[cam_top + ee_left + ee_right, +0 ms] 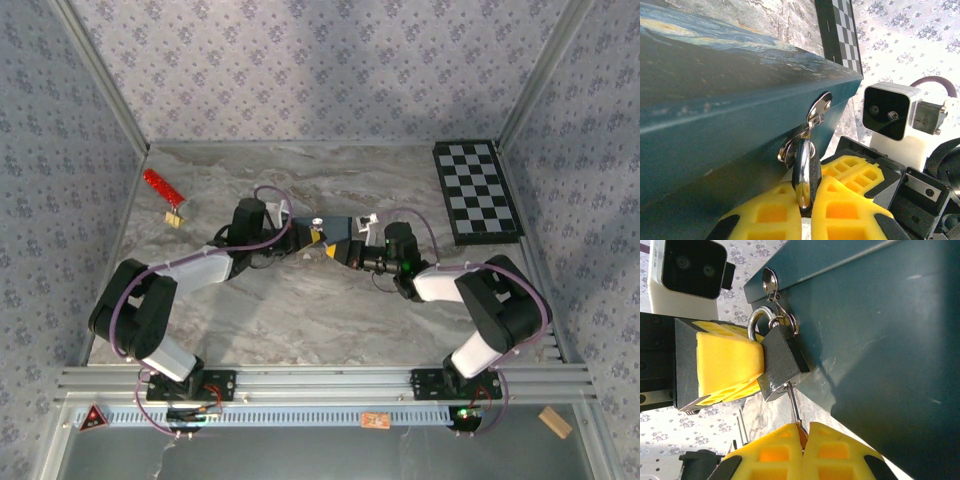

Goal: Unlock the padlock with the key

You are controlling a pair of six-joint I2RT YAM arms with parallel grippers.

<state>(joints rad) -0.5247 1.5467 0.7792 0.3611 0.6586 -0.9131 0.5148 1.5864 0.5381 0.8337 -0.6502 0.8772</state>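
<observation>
So the padlock (782, 365) hangs off the front of the blue box (880, 330), left of centre in the right wrist view. Its silver shackle (756, 320) is looped through the ring under the box's hasp (771, 282). The shackle looks seated in the body, so I'd say it's not unlocked yet.

The left fingers (727, 357) are clamped on the lock body from the left side of that frame. I reckon that's purely to stop it swinging or twisting while the key does its thing. The left wrist view has the same grip at bottom centre, with the lock edge-on.

The key (794, 407) runs from the underside of the lock down into the right fingers (835, 450), which are pinched shut on its head at the bottom of the frame. The blade looks to be in the keyhole. Lined up straight like that, a wrist roll should turn it.

In the top view both arms meet mid-frame over the desk (300, 320). The checkerboard (477, 190) at upper right and the red strip (160, 183) at upper left sit well apart from the action.
</observation>
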